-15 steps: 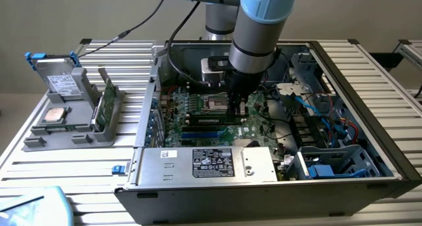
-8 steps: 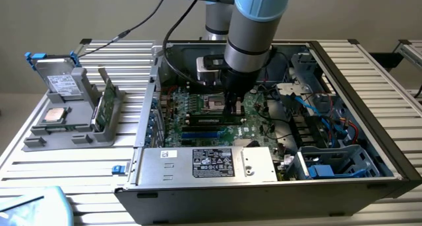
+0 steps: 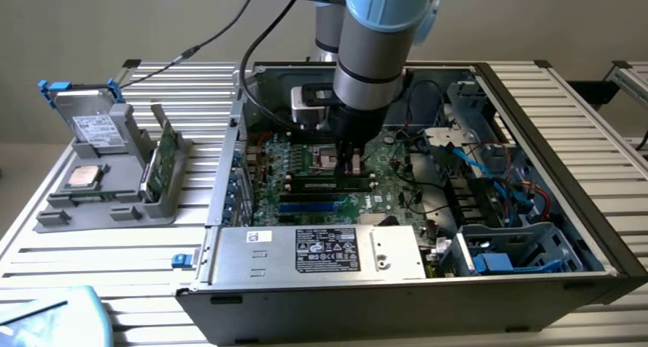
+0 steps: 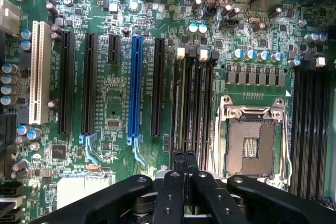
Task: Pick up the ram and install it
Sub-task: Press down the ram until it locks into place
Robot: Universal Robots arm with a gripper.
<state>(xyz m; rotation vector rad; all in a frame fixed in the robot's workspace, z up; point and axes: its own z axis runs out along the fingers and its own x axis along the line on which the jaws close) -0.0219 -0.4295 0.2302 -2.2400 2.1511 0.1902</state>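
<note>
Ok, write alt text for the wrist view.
The gripper hangs low over the black memory slots of the motherboard, beside the empty CPU socket. A blue slot and a white slot stand among black expansion slots.

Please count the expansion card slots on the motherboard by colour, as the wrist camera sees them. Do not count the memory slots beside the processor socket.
white slot: 1
blue slot: 1
black slots: 4, three long and one short
Total: 6
</note>
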